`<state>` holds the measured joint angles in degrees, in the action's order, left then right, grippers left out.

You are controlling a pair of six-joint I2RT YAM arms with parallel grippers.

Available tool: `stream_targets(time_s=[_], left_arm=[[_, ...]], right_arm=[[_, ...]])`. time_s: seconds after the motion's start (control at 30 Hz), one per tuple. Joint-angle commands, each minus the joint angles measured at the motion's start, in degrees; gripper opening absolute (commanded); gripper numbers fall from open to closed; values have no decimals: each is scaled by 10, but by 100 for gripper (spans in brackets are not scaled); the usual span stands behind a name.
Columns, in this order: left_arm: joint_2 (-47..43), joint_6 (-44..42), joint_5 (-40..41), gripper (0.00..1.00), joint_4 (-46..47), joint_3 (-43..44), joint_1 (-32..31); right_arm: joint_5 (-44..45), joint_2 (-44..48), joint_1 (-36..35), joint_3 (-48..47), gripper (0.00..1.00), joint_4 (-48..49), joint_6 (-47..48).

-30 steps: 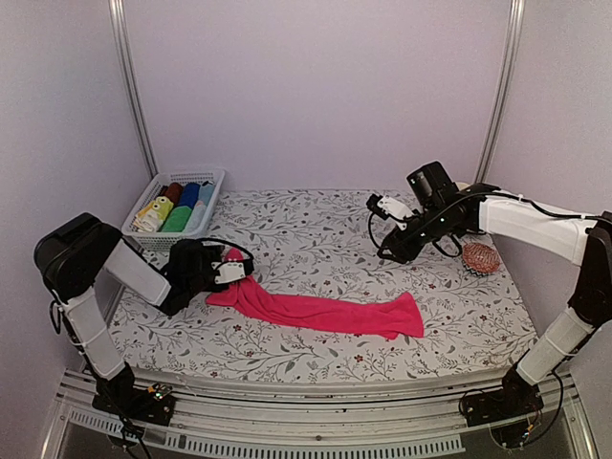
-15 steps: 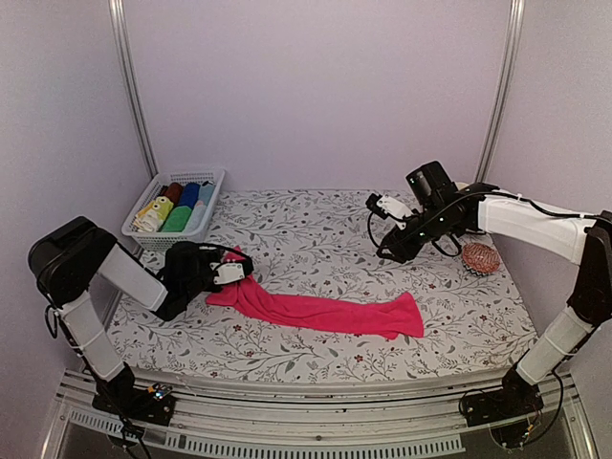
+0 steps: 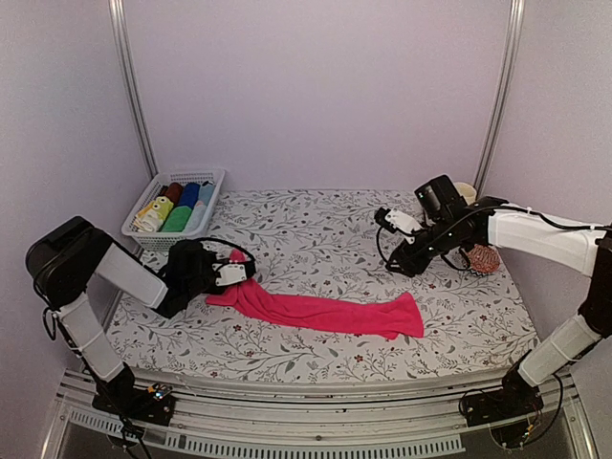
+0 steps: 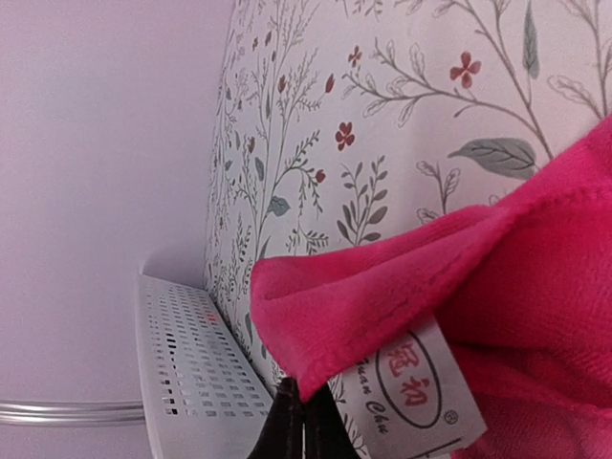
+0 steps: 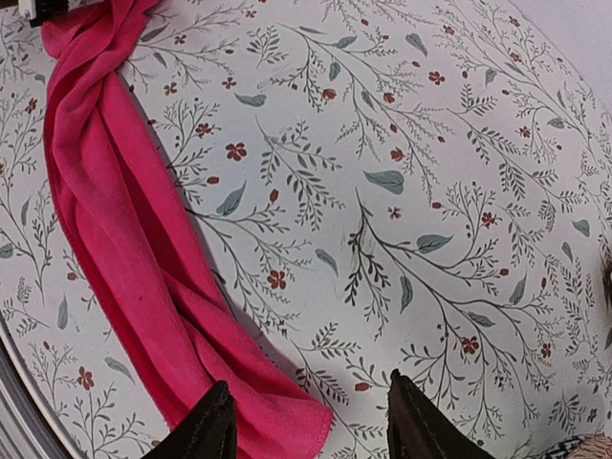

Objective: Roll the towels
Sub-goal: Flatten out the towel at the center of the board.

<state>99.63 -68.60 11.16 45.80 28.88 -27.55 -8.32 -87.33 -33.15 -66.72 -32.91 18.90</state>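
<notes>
Pink towel [image 3: 316, 311] — long, twisted strip; white label [image 4: 416, 382]

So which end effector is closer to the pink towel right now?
Left. The left end effector is closed on the pink towel at its left end; the right end effector hangs open above the table, apart from the towel's other end.

One pink towel [image 3: 316, 311] lay on the one flowered table [image 3: 316, 229], and one round red-orange woven pad [image 3: 483, 258] sat there too. One white basket [image 3: 182, 175] held one lime-yellow towel [image 3: 153, 212], one dark red roll [image 3: 172, 191], one blue roll [image 3: 189, 194] and one green roll [image 3: 177, 219], plus paler cloths too small to count. Two arms were present, the left arm [image 3: 124, 273] and the right arm [image 3: 535, 234].
</notes>
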Motion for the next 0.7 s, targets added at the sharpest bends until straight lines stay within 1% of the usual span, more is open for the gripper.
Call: stream_targets(time_s=[0.0, 0.13, 0.3, 0.37, 0.5, 0.57, 0.63, 0.67], left_arm=[[-35, 55, 2, 0, -66, 40, -3], [-49, 131, 10, 0, -143, 76, -2], [-48, 210, 14, 0, -230, 122, -3], [-47, 228, 12, 0, -257, 134, -3], [-59, 262, 5, 0, -288, 146, -5], [-68, 267, -1, 0, -293, 142, -5], [-76, 269, -4, 0, -300, 142, -5], [-79, 271, -4, 0, -305, 143, -5]], right_arm=[[10, 76, -6, 77, 55, 15, 27], [30, 122, -29, 138, 55, 10, 88], [35, 156, -70, 183, 53, -15, 149], [36, 163, -85, 197, 52, -28, 172], [35, 169, -108, 214, 49, -48, 181], [36, 169, -114, 218, 46, -57, 179], [39, 166, -119, 219, 42, -65, 175], [45, 165, -122, 222, 41, -67, 172]])
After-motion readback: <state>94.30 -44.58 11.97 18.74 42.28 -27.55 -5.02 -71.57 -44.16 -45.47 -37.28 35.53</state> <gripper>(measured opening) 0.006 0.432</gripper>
